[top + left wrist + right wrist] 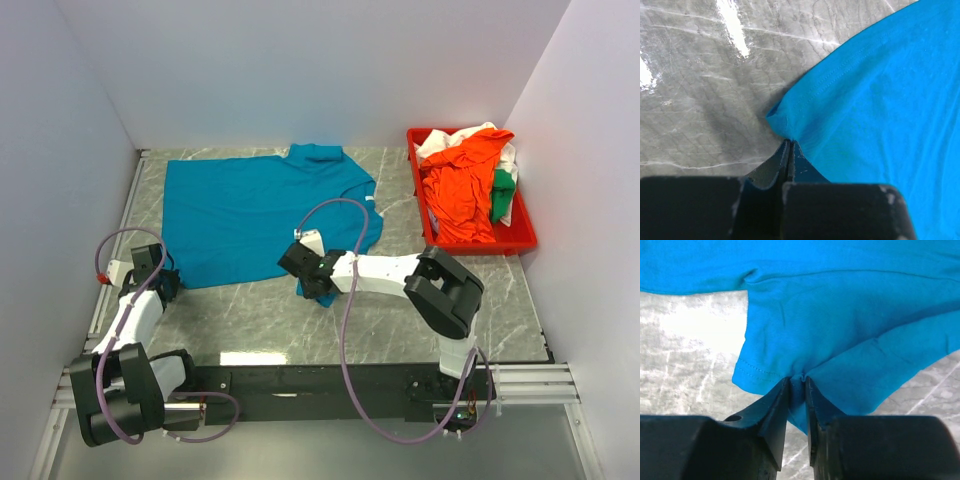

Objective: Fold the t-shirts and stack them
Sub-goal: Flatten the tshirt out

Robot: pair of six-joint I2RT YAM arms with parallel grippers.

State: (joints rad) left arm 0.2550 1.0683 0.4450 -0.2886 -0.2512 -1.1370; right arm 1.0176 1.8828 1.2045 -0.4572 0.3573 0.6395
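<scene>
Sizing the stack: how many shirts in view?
4: teal shirt spread on the table; orange shirt, white shirt and green shirt heaped in the tray. More may lie hidden in that heap.

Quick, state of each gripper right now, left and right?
Left gripper: closed, pinching a corner of the teal t-shirt.
Right gripper: closed on a fold at the same shirt's edge.

A T-shirt (250,215) lies spread on the table (260,320); a tray (480,246) to its right holds perhaps three more shirts (462,190).
</scene>
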